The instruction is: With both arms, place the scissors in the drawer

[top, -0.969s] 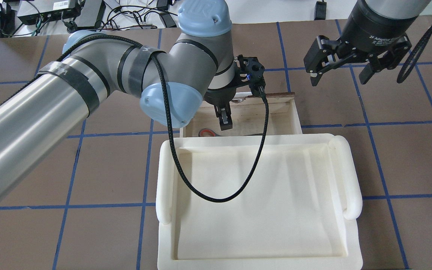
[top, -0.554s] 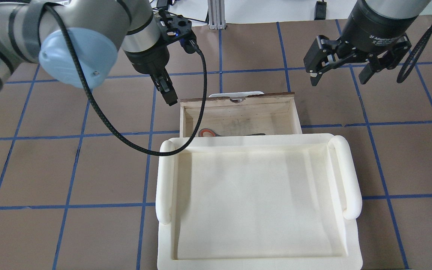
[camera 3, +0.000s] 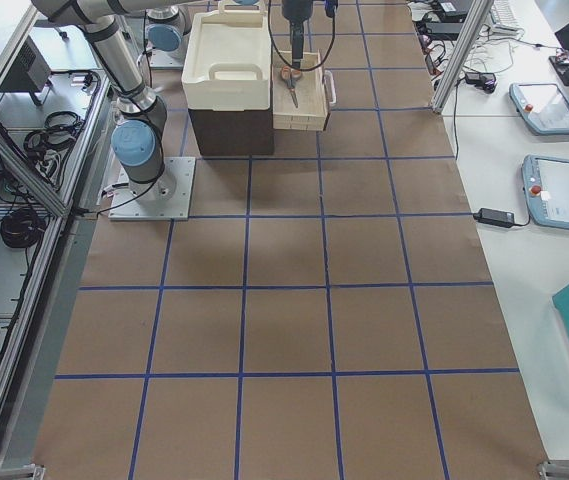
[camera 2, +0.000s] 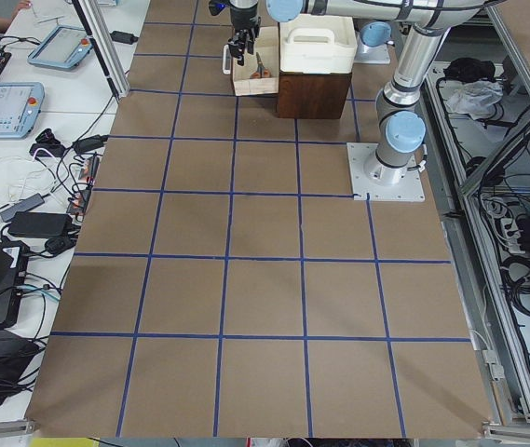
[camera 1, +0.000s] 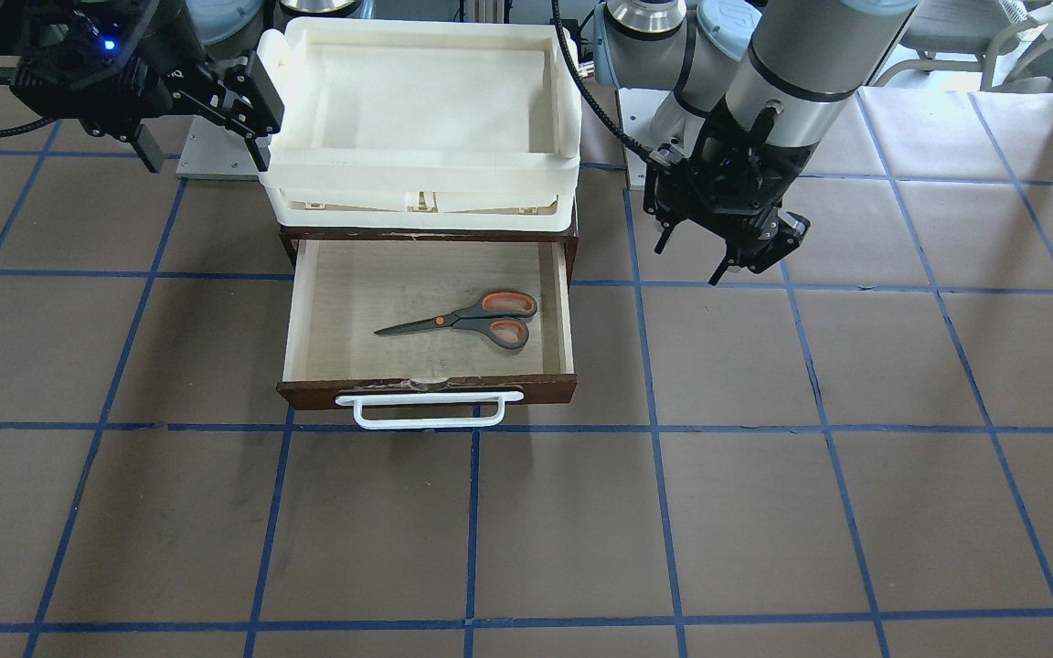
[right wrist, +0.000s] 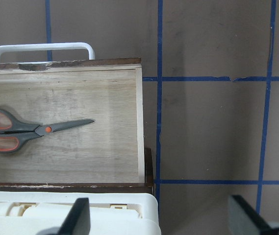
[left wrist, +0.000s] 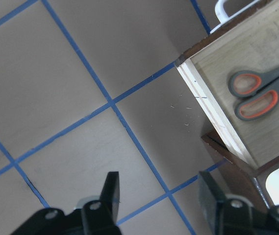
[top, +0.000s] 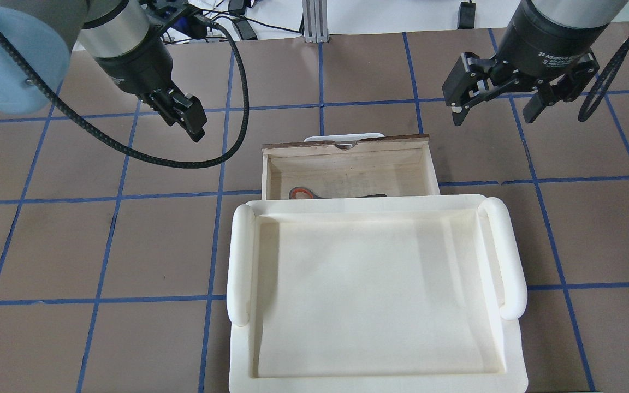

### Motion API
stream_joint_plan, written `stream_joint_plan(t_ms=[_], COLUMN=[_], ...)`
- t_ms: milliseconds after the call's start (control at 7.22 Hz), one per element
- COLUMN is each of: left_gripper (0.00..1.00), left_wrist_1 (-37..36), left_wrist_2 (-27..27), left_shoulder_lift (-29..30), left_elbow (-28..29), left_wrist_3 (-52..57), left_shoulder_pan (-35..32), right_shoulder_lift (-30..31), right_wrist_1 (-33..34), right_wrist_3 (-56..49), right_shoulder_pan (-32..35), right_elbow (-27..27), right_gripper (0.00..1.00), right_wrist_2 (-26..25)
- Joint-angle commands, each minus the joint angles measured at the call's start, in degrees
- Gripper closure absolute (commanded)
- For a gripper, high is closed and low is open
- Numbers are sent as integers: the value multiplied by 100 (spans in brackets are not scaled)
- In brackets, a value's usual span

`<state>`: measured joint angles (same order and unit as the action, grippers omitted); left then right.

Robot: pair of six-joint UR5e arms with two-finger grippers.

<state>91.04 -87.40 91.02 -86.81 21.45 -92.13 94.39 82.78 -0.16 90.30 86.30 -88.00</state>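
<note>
Front cam shows the grey-orange scissors (camera 1: 467,320) whole inside the dark wooden drawer (camera 1: 545,388); overhead barely does. The left gripper (left wrist: 160,193) is part open and the right gripper (right wrist: 160,218) wide open, both empty.

The silver-grey left arm (camera 2: 402,70) with light blue joint caps rises from a grey metal base plate (camera 2: 362,186) and reaches across the far end of the brown, blue-gridded table (camera 2: 265,279). Its black 2-finger gripper (camera 2: 237,58) hangs fingers down. Just behind it shows the open pale plywood drawer (camera 2: 253,86), with the small orange-handled scissors (camera 2: 259,65) inside. From the gripper toward the arm's base, a cream-white plastic tray (camera 2: 318,42) tops a dark brown wooden cabinet (camera 2: 313,93). Well apart on the gripper's other side lie 2 blue-framed tablets (camera 2: 58,47).
</note>
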Motion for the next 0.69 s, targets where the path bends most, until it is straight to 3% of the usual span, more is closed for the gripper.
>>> stream_joint_plan(t_ms=[0, 277, 554], left_gripper=[25, 0, 0], left_wrist_1=[176, 327, 388], left_wrist_2=[-416, -225, -207], left_shoulder_lift=[-242, -348, -410], left_elbow=[-3, 6, -3], left_wrist_3=[-1104, -1732, -1811], left_shoulder_pan=[89, 370, 406], right_shoulder_lift=[1, 1, 1], right_wrist_1=[1, -8, -8], right_wrist_3=[16, 16, 16], right_shoulder_pan=[5, 5, -3], right_elbow=[0, 0, 9], right_gripper=[0, 0, 0], right_wrist_2=[37, 20, 46])
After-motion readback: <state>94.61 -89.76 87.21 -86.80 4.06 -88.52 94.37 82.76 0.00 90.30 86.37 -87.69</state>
